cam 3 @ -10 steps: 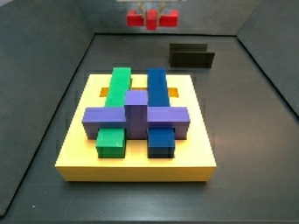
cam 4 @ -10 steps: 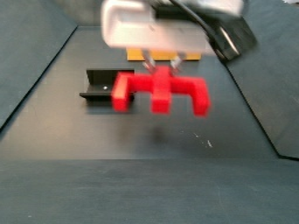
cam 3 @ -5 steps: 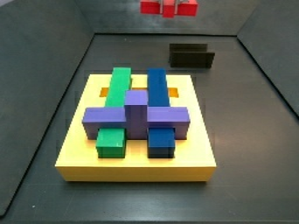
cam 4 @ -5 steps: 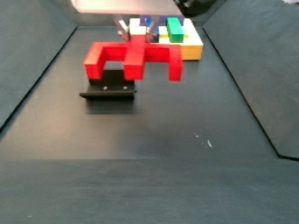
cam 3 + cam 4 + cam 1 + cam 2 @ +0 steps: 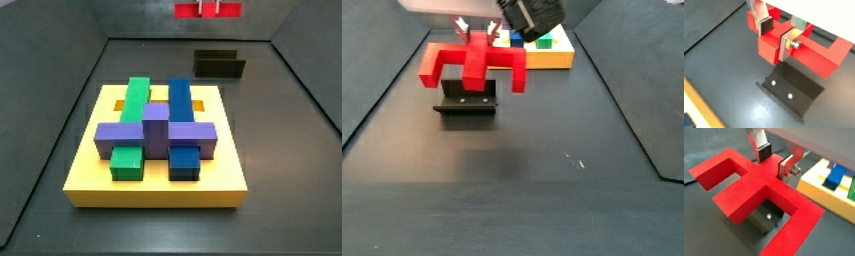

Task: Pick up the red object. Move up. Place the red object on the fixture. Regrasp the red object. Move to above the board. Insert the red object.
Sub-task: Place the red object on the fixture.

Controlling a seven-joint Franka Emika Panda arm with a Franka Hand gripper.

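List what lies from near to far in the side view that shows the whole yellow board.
Board nearest, bearing green, blue and purple blocks → fixture on the floor behind it → red object farthest, raised at the top edge, held by the gripper.

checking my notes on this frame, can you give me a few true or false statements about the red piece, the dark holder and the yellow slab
1. The hand is shut on the bright red plastic pronged block. True.
2. The red block rests inside the small dark box-like fixture. False: it hangs in the air above the fixture, not touching it.
3. The large yellow square board carries green, blue and purple blocks. True.
4. A second red block sits in a slot of the board. False: the only red block is the one in the hand.
5. The fixture stands on the dark floor, apart from the board. True.
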